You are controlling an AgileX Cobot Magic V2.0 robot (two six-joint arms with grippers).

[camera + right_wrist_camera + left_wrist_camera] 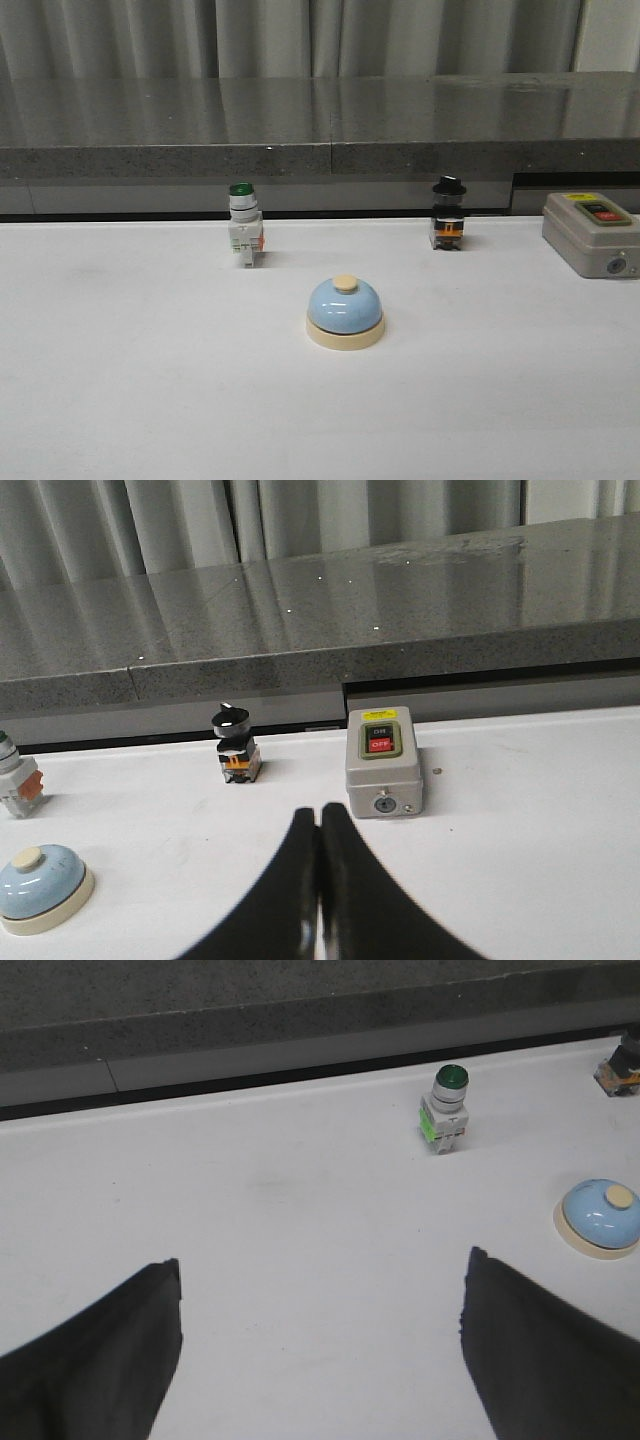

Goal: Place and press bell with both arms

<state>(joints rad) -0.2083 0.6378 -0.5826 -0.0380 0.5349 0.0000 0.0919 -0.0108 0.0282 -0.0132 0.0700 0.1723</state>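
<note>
Bell [600, 1216] is sitting untouched on the counter [300, 1220], ahead-right of the left hand [320, 1350] gaping open, so a centred straddle is needed; right hand [319, 880] is pinched closed.

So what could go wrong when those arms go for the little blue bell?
The bell stands loose on the smooth white table, so an off-centre push on its cream button might slide it. The green-capped switch stands close behind; a wide-open left gripper could knock it over. The right gripper is shut and points past the bell, toward the grey box.
</note>
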